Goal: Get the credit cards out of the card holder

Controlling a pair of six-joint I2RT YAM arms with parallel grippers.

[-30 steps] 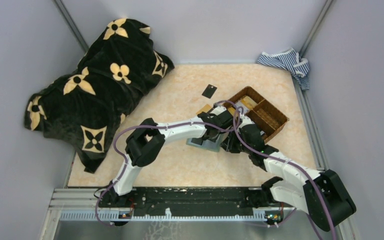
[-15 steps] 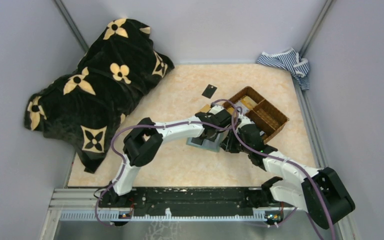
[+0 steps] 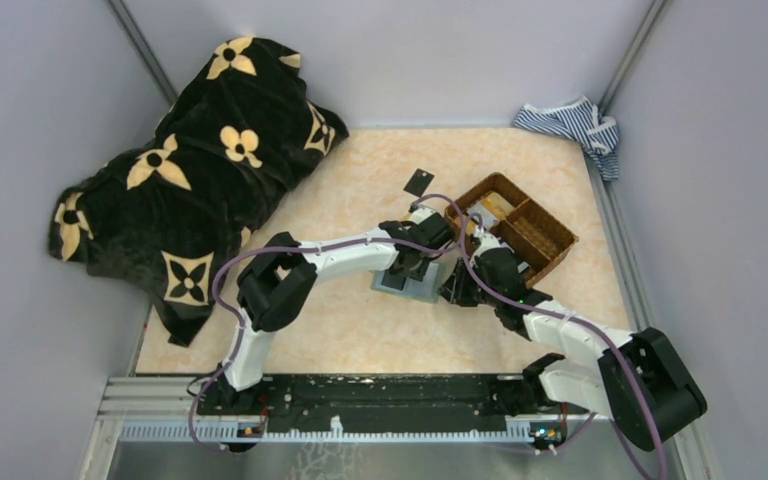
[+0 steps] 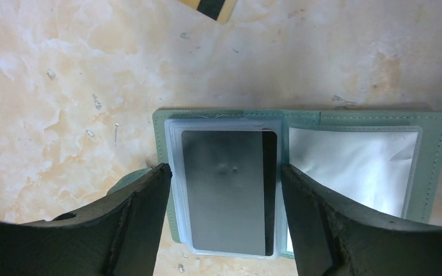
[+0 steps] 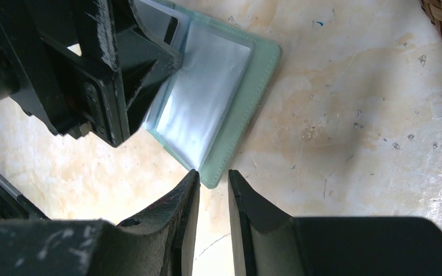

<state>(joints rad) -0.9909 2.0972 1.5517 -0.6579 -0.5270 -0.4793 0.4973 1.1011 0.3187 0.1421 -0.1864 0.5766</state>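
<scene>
Looking down from above, both arms meet over the wallet (image 3: 390,287), which lies open on the marbled surface (image 3: 340,335) near a woven basket (image 3: 525,230). The left claw (image 3: 412,264) hangs right over it, and the right claw (image 3: 456,290) sits at its right edge. A loose black card (image 3: 419,182) lies farther back, well apart from the wallet. A flowered blanket (image 3: 190,170) is heaped at the left.

From the left wrist, the wallet is spread flat. It is sage-green leather with stitched edges and glossy clear sleeves inside. A dark card (image 4: 224,190), matt grey with a darker stripe down one side, sits in the left sleeve, directly between the wide-spread fingers (image 4: 144,218). Its long axis runs toward the wrist, so the fingers flank its long edges. The right sleeve holds a pale sheet (image 4: 351,167), likely another card, though I can't be sure. A gold card (image 4: 204,6) pokes in at the far edge, off the wallet.

From the right wrist, the right claw is nearly closed, with just a slit between the pads (image 5: 178,207). The wallet's corner sits right at that slit, and I cannot tell whether it is pinched. The left arm is plainly nearer the dark card, so I'd guess it makes the pull. The slick sleeve may drag along with it.
</scene>
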